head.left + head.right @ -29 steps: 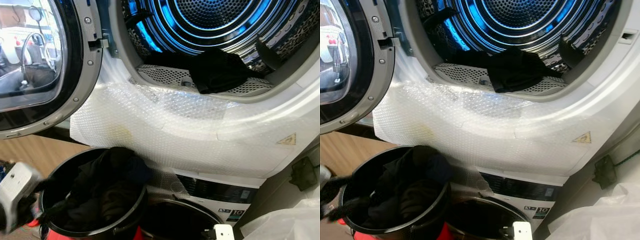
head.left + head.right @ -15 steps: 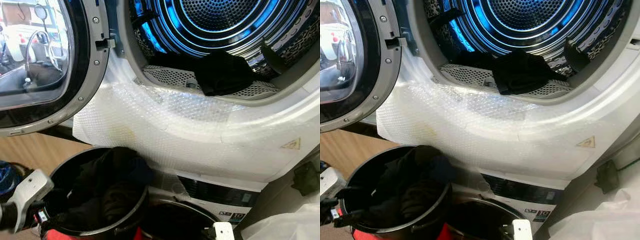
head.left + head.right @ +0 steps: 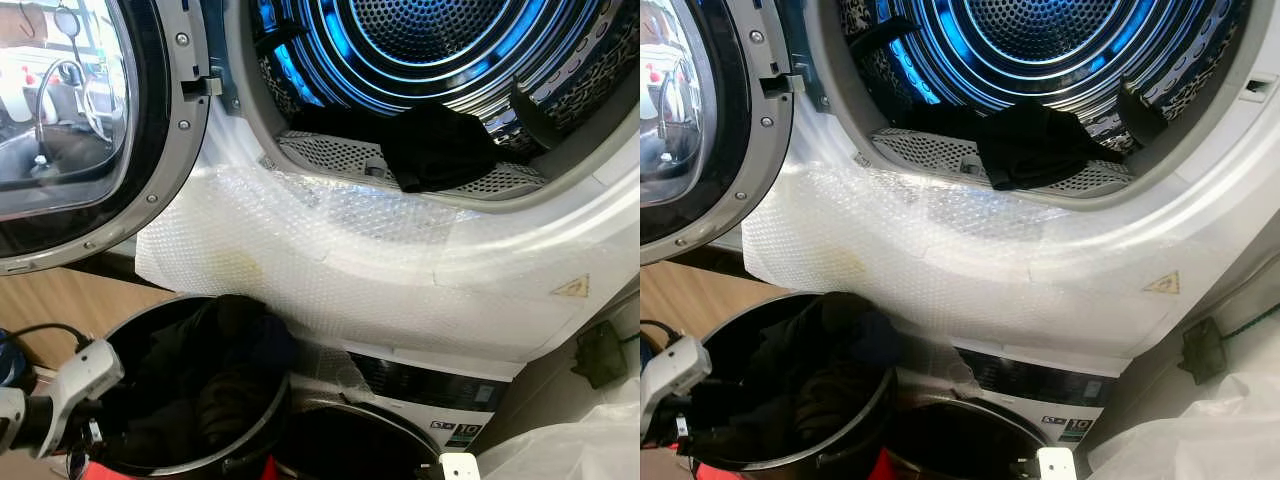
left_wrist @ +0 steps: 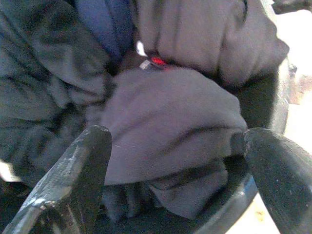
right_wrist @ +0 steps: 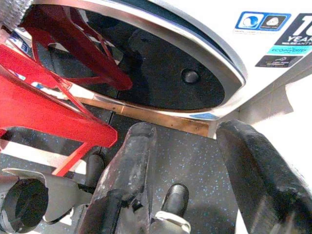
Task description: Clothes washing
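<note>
Head views: the open dryer drum [image 3: 440, 60] glows blue; a black garment [image 3: 440, 148] lies on its front lip, long axis across the opening; below the drum, a black bucket [image 3: 255, 425] holds dark clothes [image 3: 215, 385]; the left gripper [image 3: 85, 435] sits at the bucket's rim.

Left wrist view: 2 fingers [image 4: 73, 180] spread apart above the clothes.

Right wrist view: the right gripper [image 5: 195, 180] hangs with fingers apart, beside a red stand [image 5: 53, 109].

My left arm [image 3: 60, 392] is white with a thin black cable. My gripper fingers [image 4: 68, 180] are fat, black and a bit scratched.
</note>
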